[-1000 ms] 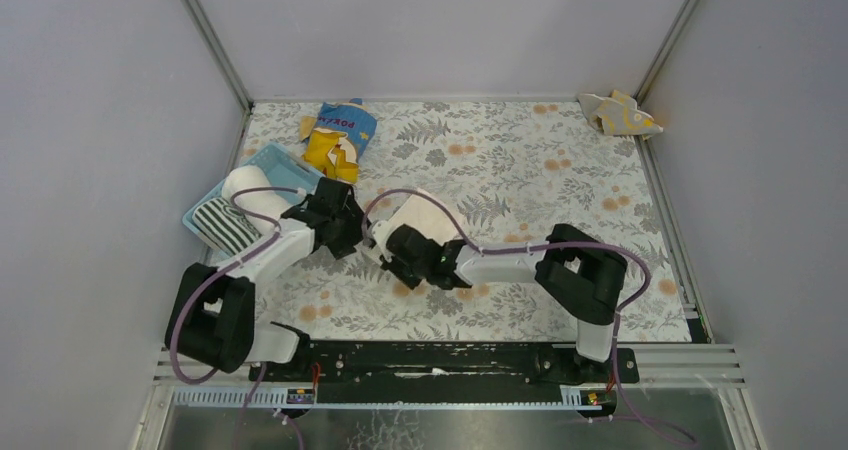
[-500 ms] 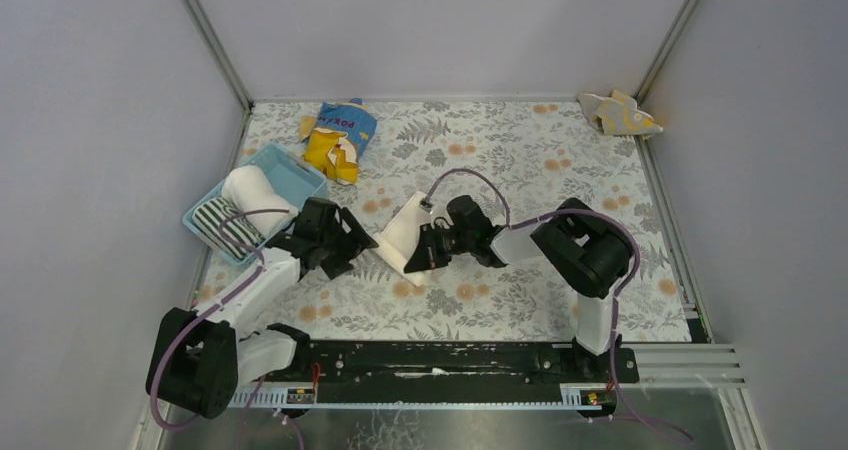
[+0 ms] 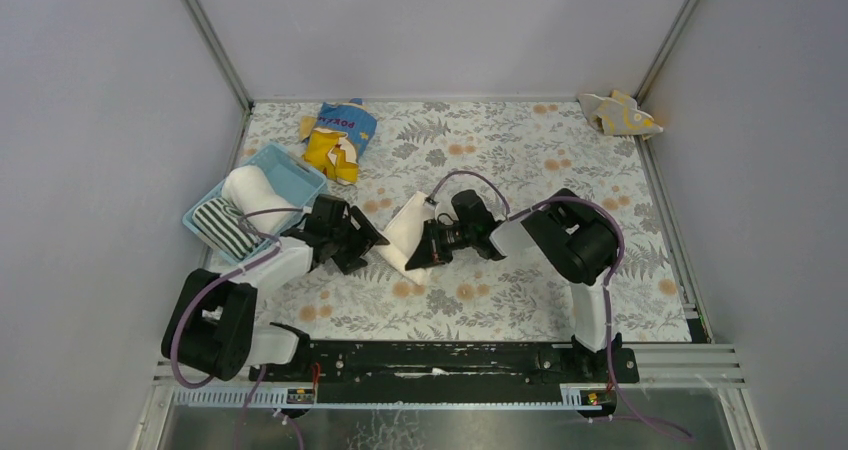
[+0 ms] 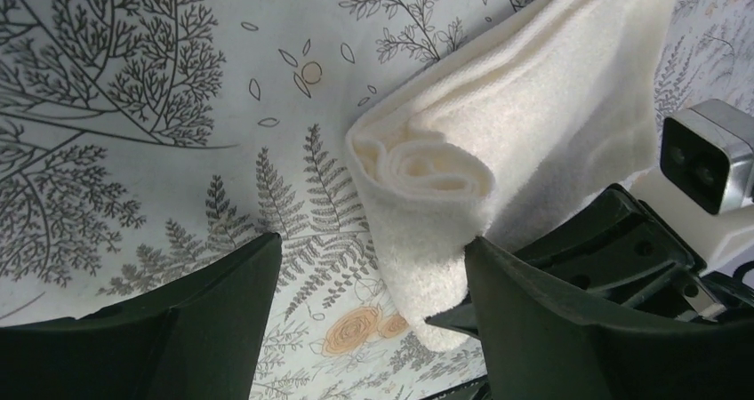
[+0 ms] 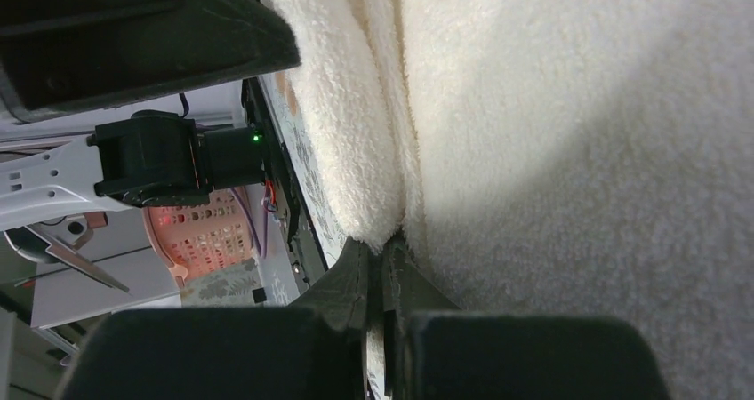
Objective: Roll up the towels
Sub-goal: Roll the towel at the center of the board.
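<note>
At the middle of the counter (image 3: 560, 170), the part-rolled cream towel (image 3: 405, 232) is pinched by the clenched right hand (image 3: 430, 250), its coiled end sitting between the spread jaws of the released left hand (image 3: 362, 242). Ungripped, that coil may spring loose if the right hand tugs.

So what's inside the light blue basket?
Two rolled towels: a cream-white towel beside a black-and-white striped towel. Whatever lies beneath them in the light blue basket is hidden.

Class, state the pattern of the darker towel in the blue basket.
Black-and-white stripes on the striped towel, clearest in the top view.
</note>
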Motion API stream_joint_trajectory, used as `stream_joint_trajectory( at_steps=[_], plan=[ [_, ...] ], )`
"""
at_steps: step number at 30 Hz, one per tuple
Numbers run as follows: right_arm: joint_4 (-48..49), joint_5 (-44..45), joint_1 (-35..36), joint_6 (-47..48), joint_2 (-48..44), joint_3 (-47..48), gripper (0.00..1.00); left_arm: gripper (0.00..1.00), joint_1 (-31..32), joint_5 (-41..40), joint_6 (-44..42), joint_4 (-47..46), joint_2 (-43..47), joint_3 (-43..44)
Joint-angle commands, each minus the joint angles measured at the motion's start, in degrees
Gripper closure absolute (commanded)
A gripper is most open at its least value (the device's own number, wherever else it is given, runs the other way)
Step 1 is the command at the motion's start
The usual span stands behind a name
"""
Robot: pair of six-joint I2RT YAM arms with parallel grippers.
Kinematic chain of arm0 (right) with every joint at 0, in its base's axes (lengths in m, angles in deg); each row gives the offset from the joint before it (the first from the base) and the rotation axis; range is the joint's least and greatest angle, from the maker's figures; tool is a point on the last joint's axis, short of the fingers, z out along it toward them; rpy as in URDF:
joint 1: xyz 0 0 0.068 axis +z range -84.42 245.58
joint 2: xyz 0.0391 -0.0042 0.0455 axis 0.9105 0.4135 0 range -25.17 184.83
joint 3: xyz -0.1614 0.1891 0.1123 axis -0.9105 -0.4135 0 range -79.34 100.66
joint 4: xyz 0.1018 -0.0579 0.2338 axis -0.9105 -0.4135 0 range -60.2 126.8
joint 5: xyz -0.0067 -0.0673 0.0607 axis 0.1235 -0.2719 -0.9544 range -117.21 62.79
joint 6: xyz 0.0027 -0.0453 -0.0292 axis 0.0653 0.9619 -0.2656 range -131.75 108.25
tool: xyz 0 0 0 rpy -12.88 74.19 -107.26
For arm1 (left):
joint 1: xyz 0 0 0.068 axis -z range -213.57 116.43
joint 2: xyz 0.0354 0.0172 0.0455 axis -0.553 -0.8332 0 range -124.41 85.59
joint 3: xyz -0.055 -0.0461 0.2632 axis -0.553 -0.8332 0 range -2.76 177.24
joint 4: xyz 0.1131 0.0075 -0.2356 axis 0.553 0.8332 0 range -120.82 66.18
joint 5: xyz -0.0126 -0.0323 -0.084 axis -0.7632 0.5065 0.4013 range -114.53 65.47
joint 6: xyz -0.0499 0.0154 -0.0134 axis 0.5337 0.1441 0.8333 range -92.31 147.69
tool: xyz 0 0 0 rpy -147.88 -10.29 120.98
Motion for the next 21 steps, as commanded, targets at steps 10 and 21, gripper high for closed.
stream_joint_trajectory(
  at_steps=[10,21],
  plan=[
    [-25.84,11.17,0.04,16.68,-7.97,4.08,0.79,0.52,1.39,-5.32,-0.76,-5.11,-11.53,2.57],
    [-46.27,46.15,12.4,39.44,-22.19,11.01,0.56,0.62,2.18,-6.71,-3.79,-1.2,-16.08,4.92]
  ],
)
